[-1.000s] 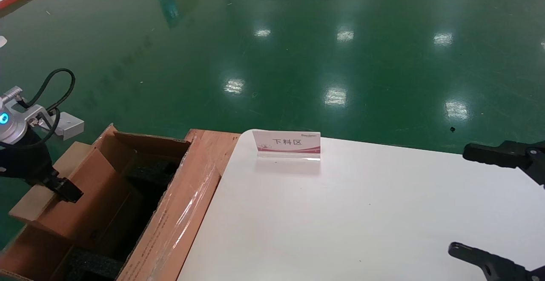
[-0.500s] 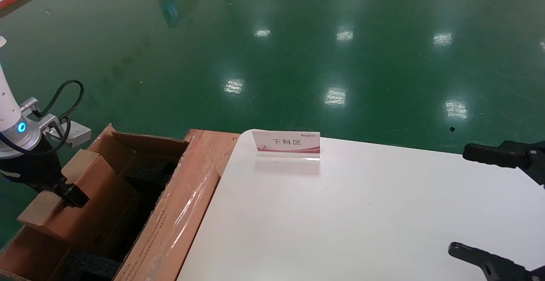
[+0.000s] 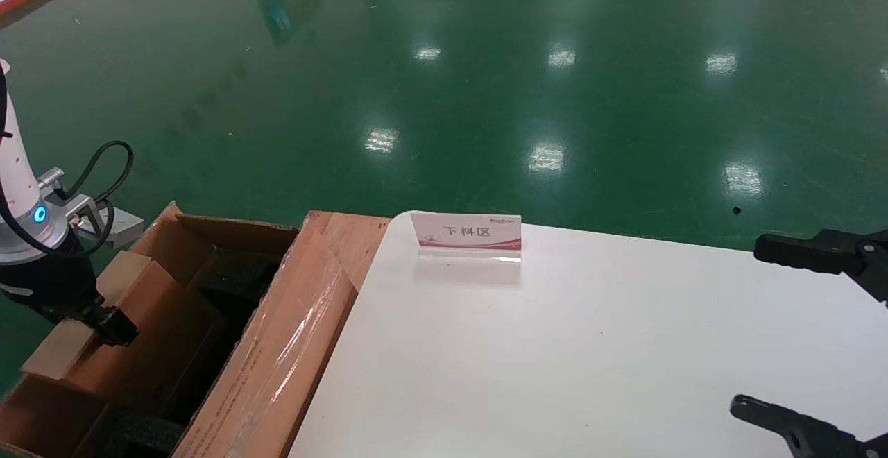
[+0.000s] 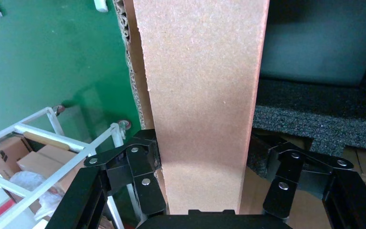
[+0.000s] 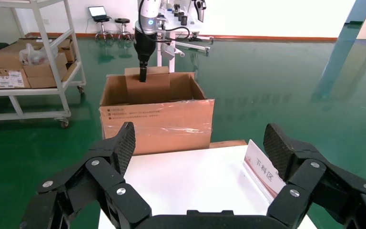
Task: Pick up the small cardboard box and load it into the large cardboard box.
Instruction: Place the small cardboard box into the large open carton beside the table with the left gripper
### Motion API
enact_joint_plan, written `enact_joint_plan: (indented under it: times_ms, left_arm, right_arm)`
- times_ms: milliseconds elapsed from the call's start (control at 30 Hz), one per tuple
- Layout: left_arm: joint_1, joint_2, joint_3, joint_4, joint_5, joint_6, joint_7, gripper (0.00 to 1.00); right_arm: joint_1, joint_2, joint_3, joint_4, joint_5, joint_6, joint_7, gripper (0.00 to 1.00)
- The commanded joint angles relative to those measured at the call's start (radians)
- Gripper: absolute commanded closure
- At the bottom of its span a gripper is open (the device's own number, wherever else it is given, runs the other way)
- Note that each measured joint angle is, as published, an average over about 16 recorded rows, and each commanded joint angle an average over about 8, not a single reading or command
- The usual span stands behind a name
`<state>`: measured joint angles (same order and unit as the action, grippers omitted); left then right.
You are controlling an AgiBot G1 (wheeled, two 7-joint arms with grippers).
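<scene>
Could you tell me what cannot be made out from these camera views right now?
- Head view: the left gripper hides part of the small cardboard box.
- Head view: the large cardboard box is cut by the bottom edge.
- Left wrist view: the small box hides the large box's floor.

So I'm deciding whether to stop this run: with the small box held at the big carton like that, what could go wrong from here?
1. The small box hangs tilted at the large box's far wall, held by the left gripper near the middle of its top edge; it could catch the wall's edge or slip.
2. Black foam lies underneath, so the box may settle crooked.
The right gripper is parked open over the table, so it adds no risk.
</scene>
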<state>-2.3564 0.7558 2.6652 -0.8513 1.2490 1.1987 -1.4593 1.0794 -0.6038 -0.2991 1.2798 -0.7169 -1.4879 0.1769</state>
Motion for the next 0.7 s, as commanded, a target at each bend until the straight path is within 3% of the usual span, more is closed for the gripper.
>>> enact_joint_plan:
  times_ms: [33, 700]
  left_arm:
    - [0.005, 0.003, -0.001, 0.008, -0.002, 0.002, 0.000, 0.00]
    - [-0.004, -0.001, 0.002, -0.004, 0.004, 0.002, 0.000, 0.00]
  right_arm:
    - [0.000, 0.000, 0.000, 0.000, 0.000, 0.000, 0.000, 0.00]
    - [0.000, 0.000, 0.000, 0.000, 0.000, 0.000, 0.000, 0.00]
